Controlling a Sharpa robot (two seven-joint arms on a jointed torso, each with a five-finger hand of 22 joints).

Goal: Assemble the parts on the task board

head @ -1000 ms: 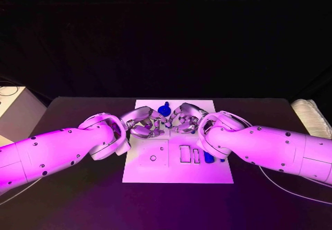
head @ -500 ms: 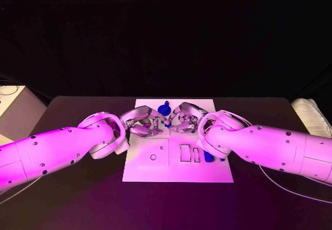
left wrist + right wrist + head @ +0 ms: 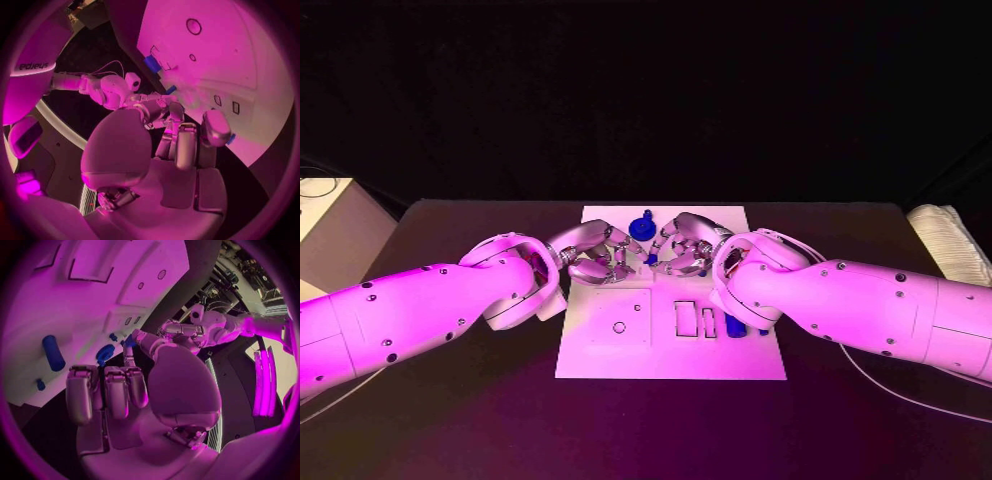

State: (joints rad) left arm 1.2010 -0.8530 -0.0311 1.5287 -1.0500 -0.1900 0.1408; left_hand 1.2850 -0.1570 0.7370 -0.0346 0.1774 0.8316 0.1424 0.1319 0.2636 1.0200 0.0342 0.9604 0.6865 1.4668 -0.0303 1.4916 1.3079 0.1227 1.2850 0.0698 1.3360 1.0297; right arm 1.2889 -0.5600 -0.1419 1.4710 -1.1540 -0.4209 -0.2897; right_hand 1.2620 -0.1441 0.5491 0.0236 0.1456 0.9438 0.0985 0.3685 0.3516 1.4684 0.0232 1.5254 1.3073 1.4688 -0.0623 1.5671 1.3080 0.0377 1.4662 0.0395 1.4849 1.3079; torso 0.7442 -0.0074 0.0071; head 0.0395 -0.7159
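- The task board [image 3: 668, 360] lies flat in the middle of the black worktop [image 3: 473, 420], its long sides running away from the robot; bare worktop lies on both sides of it and along its near edge.
- A white box [image 3: 336, 235] stands at the worktop's left edge and a pale ribbed object [image 3: 949, 245] lies at its right edge, both well apart from the board.
- The near half of the board carries a raised square plate with two small holes, and beside it two narrow rectangular slots.
- The two arms meet over the far half of the board, leaving its near half uncovered.
- The left hand [image 3: 596, 258] and the right hand [image 3: 687, 252] face each other with fingers curled inward, fingertips close together; a small blue part [image 3: 651, 259] sits between them, but I cannot tell which hand pinches it or whether either one grips it.
- A rounded blue part with a stem [image 3: 642, 227] stands just beyond the hands, near the board's far edge.
- A blue cylinder [image 3: 734, 327] lies on the board to the right of the slots, just beside the right forearm; a tiny blue piece [image 3: 764, 333] sits next to it.
- In the right wrist view the cylinder [image 3: 53, 353] lies flat on the white surface, rounded at both ends.
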